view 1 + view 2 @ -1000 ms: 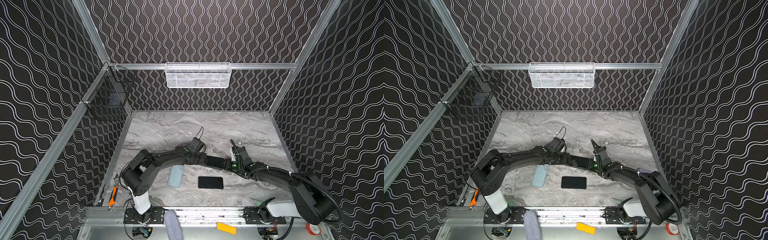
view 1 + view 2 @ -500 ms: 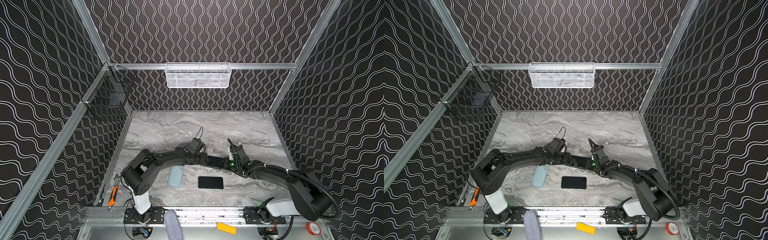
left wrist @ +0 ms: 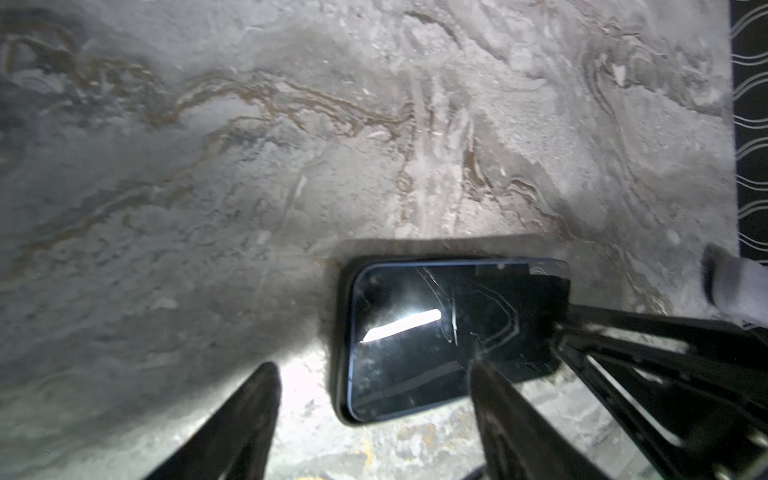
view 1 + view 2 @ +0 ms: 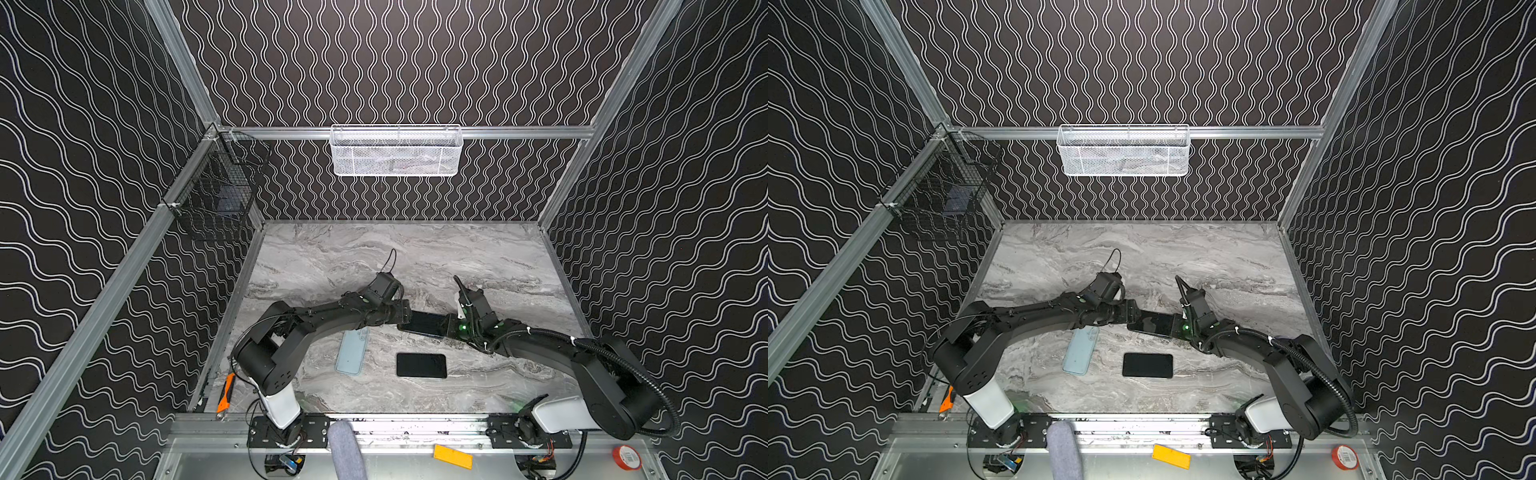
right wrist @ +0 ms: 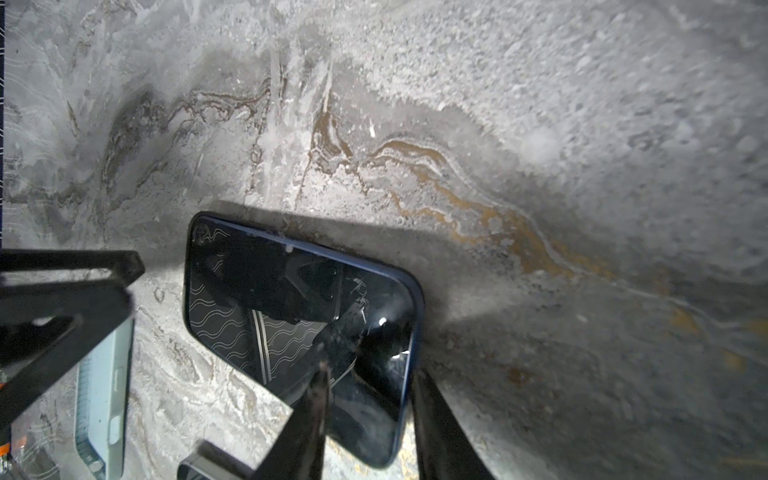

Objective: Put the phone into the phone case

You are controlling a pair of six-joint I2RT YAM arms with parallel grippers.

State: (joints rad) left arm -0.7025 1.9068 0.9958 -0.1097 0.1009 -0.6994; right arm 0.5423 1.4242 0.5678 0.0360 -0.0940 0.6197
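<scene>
Both arms lie stretched low, wrists meeting over the bench (image 4: 415, 257). The right arm (image 4: 540, 340)'s jaws clench the phone (image 4: 424, 324) at its three o'clock end. The left arm (image 4: 324, 320)'s jaws gape wide at its nine o'clock end, gripping nothing. The phone case (image 4: 352, 351) lies flat at the phone's seven o'clock.

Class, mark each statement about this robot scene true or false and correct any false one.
1. The right gripper grips the dark phone. True.
2. The phone sits inside the light blue case. False: the right gripper holds it apart from the case.
3. The left gripper is shut on the phone. False: its jaws stand open at the phone's end.
4. A white mesh basket hangs on the back rail. True.
</scene>
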